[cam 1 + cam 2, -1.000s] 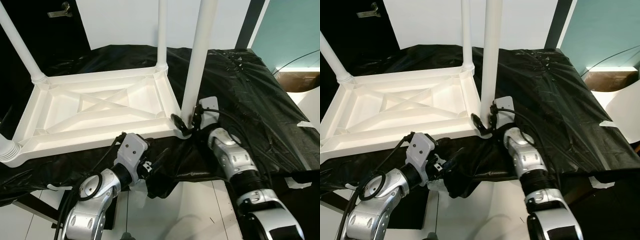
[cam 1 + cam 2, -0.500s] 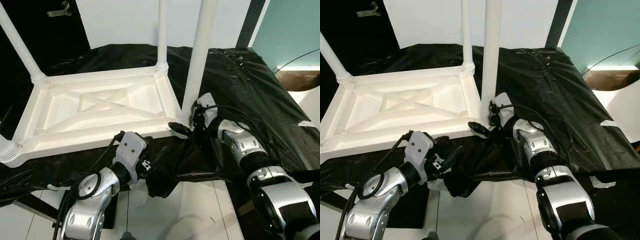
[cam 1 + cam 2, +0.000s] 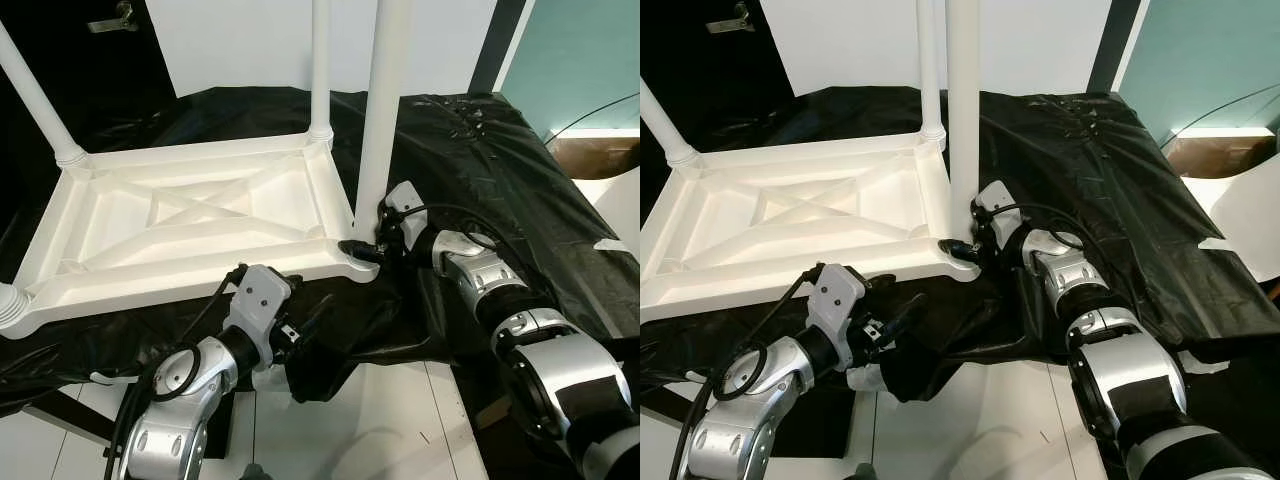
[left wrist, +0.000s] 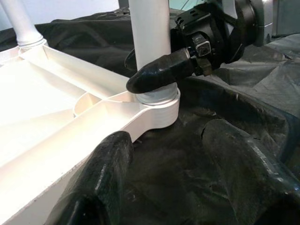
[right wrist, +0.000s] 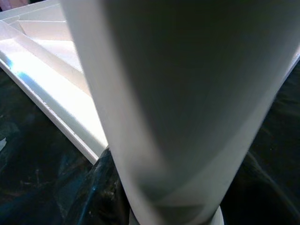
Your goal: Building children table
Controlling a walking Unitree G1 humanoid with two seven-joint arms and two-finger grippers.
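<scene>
Black sheet is covering the workbench. Right gripper is clamping the stiff, light-looking leg low, at centre frame; left gripper is waiting, fingers apart, beside the tabletop.

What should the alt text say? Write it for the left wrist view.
The right gripper clasps the base of a white table leg standing in the corner socket of the upturned white tabletop. The left gripper's open fingers frame the foreground over black sheeting.

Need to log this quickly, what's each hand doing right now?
Left hand: open, holding nothing, near the tabletop corner.
Right hand: closed on the table leg at its base.
</scene>
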